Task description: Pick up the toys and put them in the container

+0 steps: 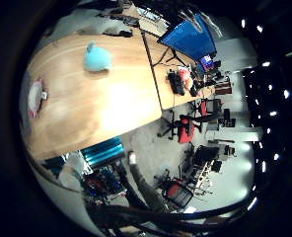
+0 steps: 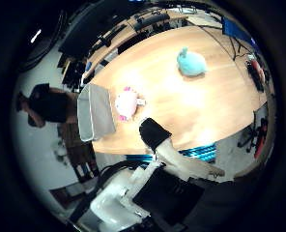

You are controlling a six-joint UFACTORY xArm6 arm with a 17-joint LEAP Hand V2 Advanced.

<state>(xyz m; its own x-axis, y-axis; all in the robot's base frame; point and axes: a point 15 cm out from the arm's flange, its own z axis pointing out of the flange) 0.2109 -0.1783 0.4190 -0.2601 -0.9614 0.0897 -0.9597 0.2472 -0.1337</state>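
Observation:
A teal plush toy (image 2: 190, 63) lies on the wooden table (image 2: 196, 106), towards its far side. A pink and white plush toy (image 2: 129, 102) lies next to a grey rectangular container (image 2: 97, 111) at the table's end. My hand (image 2: 148, 169) is well above the table, near its edge, away from both toys. One black-tipped finger (image 2: 155, 132) reaches into the thumb side view, relaxed and holding nothing. The little finger side view shows the teal toy (image 1: 97, 57) on the table (image 1: 97, 99) and the pink toy (image 1: 36, 96) at the table's edge.
A second table (image 1: 171, 61) with dark objects stands beside the wooden one. Chairs and red and black equipment (image 1: 190, 123) crowd the floor by it. A blue bin (image 1: 102, 153) stands under the table's edge. A person (image 2: 42, 104) stands beyond the container.

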